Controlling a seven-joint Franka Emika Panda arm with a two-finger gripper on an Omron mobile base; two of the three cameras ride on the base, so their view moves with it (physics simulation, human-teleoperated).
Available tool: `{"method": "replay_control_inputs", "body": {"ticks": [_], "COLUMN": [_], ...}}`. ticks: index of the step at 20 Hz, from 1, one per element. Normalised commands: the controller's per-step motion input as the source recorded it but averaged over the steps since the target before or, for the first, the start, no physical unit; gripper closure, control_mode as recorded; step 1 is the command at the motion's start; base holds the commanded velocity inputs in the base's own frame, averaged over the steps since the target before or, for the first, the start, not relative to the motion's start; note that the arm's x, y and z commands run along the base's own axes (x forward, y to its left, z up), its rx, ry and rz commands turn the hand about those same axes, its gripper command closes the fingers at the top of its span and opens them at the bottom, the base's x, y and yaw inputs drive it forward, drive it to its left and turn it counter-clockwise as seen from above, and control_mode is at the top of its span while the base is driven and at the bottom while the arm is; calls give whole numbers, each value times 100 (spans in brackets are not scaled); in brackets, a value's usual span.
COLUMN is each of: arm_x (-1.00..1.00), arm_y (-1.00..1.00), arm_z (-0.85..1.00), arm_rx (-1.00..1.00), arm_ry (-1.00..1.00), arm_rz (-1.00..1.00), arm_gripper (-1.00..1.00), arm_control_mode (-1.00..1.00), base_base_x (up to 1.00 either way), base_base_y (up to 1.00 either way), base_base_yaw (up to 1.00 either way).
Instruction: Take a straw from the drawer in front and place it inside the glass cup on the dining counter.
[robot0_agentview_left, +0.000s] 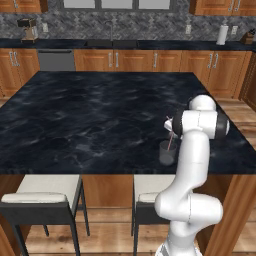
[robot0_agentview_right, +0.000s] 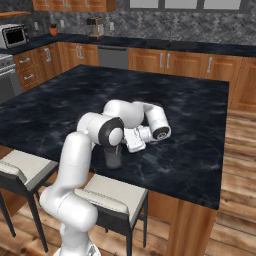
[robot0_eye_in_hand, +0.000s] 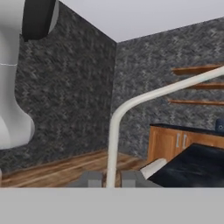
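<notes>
Gripper (robot0_eye_in_hand: 105, 179): jaws nearly shut, pinching the straw (robot0_agentview_left: 170, 136) toward its upper end, the stem rising between the fingers (robot0_eye_in_hand: 89, 178) in the hand view. Straw: pinkish-red, very thin; judged light, slightly flexible and easily crushed, so a gentle pinch close to one end suits it; its lower end sits at or inside the rim of the cup (robot0_agentview_left: 167, 153), but I cannot tell how deep. Cup: clear greyish tumbler directly below the hand, upright, near the counter's near edge; judged fragile, light, easy to tip. Counter (robot0_agentview_left: 90, 115): black veined stone under the hand, flat, hard, smooth, stretching beyond it. Stools (robot0_agentview_left: 45, 192): below the near edge. Beyond: wooden cabinets (robot0_agentview_left: 120, 60), grey herringbone wall.
</notes>
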Motion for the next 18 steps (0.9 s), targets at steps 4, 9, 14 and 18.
{"method": "replay_control_inputs", "body": {"ticks": [4, 9, 14, 18], "arm_x": [0, 3, 1, 0], "arm_y": [0, 0, 0, 0], "arm_z": [-23, -20, -20, -14], "arm_rx": [0, 0, 0, 0], "arm_ry": [3, 3, 2, 3], "arm_rz": [0, 0, 0, 0], "arm_gripper": [100, 100, 100, -100], "arm_control_mode": [-100, -100, -100, -100], "base_base_x": [0, 0, 0, 0], "base_base_y": [0, 0, 0, 0], "base_base_yaw": [0, 0, 0, 0]}}
